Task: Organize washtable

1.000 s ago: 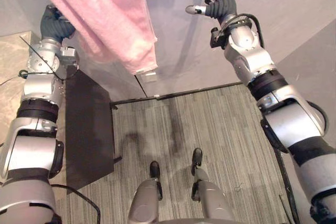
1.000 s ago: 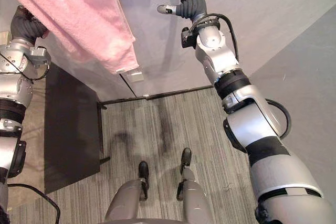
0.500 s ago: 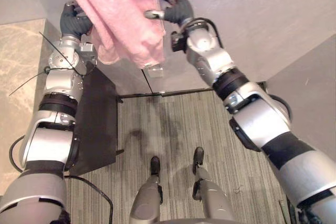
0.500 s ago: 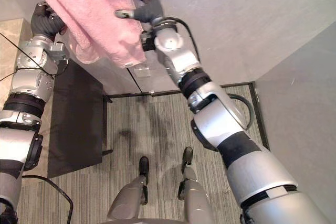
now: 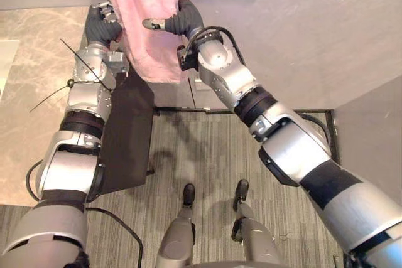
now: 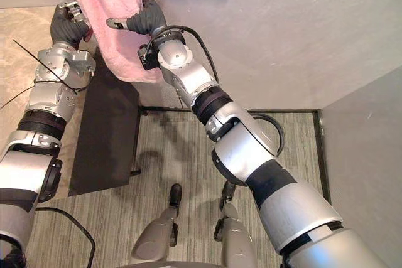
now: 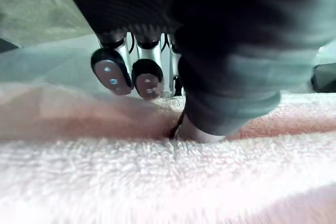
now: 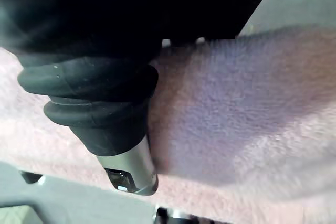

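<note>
The pink terry-cloth towel [image 5: 147, 23] hangs up high with its long axis straight down, spanning the gap between the two raised hands in front of the grey wall [image 5: 282, 29]. The left hand [image 5: 102, 24] is curled tight on the towel's left edge, while the right hand [image 5: 179, 22] presses against the right edge at about the same height; whether that one has actually closed on the cloth I cannot tell. The beige marbled surface [image 5: 31, 80] lies off to the left, so I'd judge the left arm nearer for setting the towel down there.
</note>
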Motion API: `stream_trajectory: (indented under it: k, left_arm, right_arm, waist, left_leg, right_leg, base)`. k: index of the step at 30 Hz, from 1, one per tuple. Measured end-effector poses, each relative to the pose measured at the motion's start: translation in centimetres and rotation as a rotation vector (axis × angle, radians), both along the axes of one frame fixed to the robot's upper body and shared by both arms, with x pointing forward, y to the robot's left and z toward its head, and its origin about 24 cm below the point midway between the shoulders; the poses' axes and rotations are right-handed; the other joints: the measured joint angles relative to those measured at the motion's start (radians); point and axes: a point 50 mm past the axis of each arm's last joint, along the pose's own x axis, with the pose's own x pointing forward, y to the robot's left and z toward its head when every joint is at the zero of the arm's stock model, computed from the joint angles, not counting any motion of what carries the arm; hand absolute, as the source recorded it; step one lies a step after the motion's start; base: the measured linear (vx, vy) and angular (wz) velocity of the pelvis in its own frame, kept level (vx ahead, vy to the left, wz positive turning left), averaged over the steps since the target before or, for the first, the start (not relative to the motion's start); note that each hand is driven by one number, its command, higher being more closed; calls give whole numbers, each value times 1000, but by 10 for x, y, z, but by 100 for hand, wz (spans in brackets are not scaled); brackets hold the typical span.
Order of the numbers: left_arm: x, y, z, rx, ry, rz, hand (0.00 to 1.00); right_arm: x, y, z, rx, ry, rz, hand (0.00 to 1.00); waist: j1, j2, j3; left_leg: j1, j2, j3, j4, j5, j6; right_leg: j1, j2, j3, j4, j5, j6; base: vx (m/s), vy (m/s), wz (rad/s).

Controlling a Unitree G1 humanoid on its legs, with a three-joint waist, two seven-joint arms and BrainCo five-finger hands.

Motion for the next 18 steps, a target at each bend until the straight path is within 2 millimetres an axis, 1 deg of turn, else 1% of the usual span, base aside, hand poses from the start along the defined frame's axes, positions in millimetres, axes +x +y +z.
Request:
stream_trajectory:
  k: [3, 6, 8, 10, 18]
  left_arm:
    - [0, 0, 0, 5, 0, 2, 100]
    - [-1, 3, 1, -8, -5, 9, 100]
    - [-2, 8, 3, -20, -14, 22, 100]
    - [-2, 9, 4, -18, -14, 23, 100]
    - [-2, 7, 3, -4, -8, 2, 100]
  right_arm:
    - [3, -6, 8, -6, -17, -47, 100]
    - [11, -22, 17, 38, -7, -108, 100]
    - [15, -36, 27, 67, -12, -148, 100]
    - [19, -45, 32, 76, -4, -177, 100]
    - [25, -56, 28, 101, 66, -196, 100]
  waist:
    - [6, 0, 0]
    - [8, 0, 0]
    - [23, 0, 0]
    - [32, 0, 0]
    - [20, -1, 0]
  left_leg:
    - [-1, -2, -10, 0, 4, -2]
    - [2, -4, -25, 0, 10, -2]
    - [3, -7, -25, 0, 14, -1]
    - [4, -9, -28, 0, 17, -3]
    - [2, 2, -45, -1, 28, -15]
  right_leg:
    - [3, -5, -9, 0, 0, 0]
    - [16, -6, -21, 0, -6, -8]
    - [17, -9, -21, 0, -11, -14]
    - [20, -9, -22, 0, -22, -25]
    - [22, -4, -27, 0, -28, -24]
  base:
    - [21, 61, 8]
    - [8, 46, 17]
    - [5, 35, 4]
    - [1, 2, 2]
    - [1, -1, 1]
